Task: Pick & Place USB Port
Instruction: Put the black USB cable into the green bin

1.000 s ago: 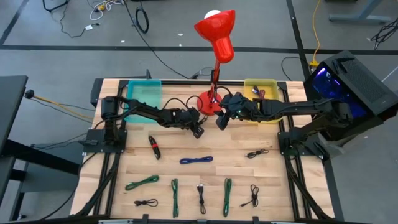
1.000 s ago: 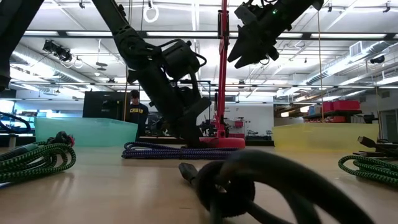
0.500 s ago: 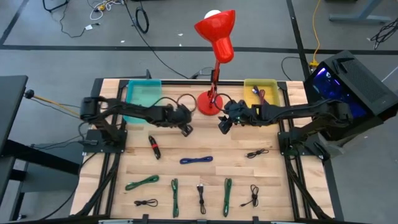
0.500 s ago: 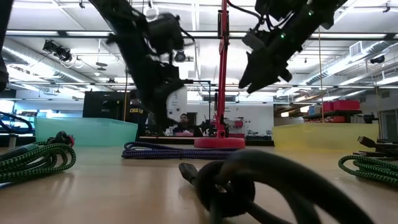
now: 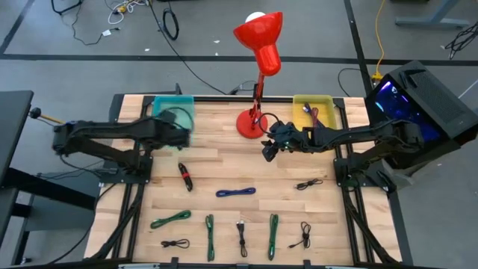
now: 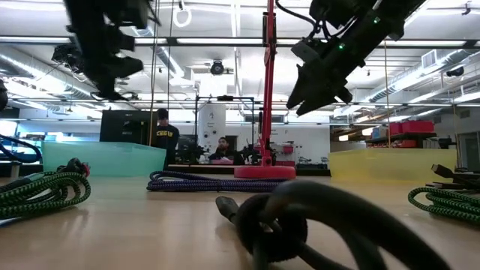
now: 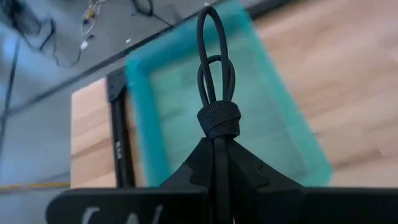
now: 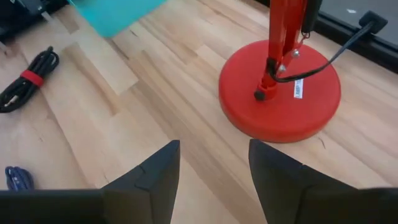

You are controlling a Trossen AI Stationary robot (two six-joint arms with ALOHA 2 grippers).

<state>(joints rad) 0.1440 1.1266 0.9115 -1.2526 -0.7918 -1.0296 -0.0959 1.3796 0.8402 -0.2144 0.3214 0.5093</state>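
Note:
My left gripper [image 5: 181,131] is over the teal bin [image 5: 167,110] at the table's far left, shut on a black coiled cable [image 7: 216,93]. It shows blurred and high up in the low view [image 6: 105,52]. My right gripper [image 5: 267,151] is open and empty, above the table just near of the red lamp base [image 5: 250,124]. In the right wrist view its fingers [image 8: 214,168] frame bare wood in front of the base [image 8: 281,93]. My left gripper pinches the black cable bundle between its two shut fingers [image 7: 194,167], just behind the ribbed band [image 7: 219,119] that binds it. The cable's loops [image 7: 211,50] stick out past the fingertips, along the fingers. The bundle is lifted clear, over the teal bin [image 7: 180,93].
A yellow bin [image 5: 314,110] holding cables stands at the far right. Several coiled cables lie on the table's near half: black with a red tie [image 5: 184,176], blue [image 5: 236,192], green [image 5: 170,219], black [image 5: 308,184]. The red lamp [image 5: 261,37] rises over the far middle.
My left gripper has swung fast from the table's middle beside the lamp base toward the far left and up, ending over the teal bin with the black cable. My right gripper has come down a little and then held still, open.

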